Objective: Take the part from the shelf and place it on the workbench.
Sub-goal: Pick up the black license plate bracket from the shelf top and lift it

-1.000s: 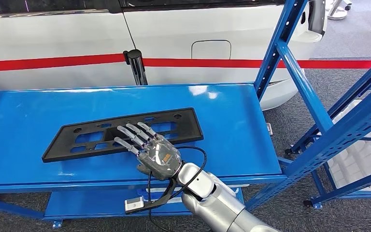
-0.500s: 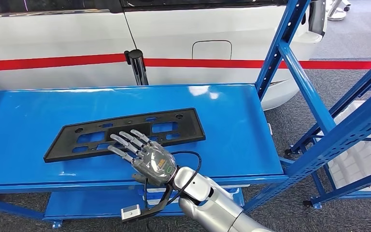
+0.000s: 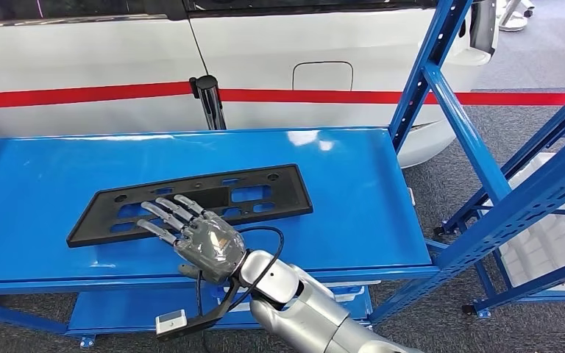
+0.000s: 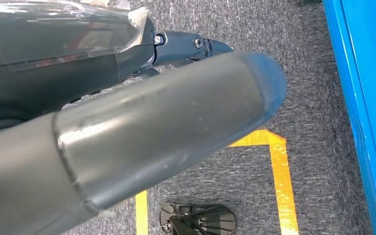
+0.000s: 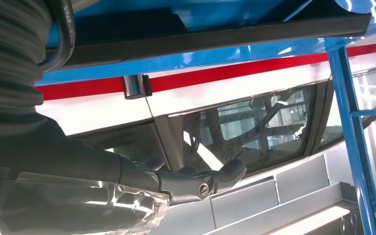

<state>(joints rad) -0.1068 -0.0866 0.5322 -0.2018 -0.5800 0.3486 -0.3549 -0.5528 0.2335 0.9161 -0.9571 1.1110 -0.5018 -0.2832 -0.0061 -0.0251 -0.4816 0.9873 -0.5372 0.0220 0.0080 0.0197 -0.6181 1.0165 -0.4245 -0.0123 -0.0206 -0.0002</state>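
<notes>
The part (image 3: 191, 202) is a flat black plastic plate, long and rectangular, with rectangular cutouts and small round holes; no writing can be read on it. It lies slightly tilted at the middle left of the frame on the blue desk (image 3: 353, 198). The right robot hand (image 3: 191, 234) hovers at its near edge, fingers spread, holding nothing. The left robot hand (image 4: 127, 132) hangs over grey carpet (image 4: 313, 98); its state cannot be told.
</notes>
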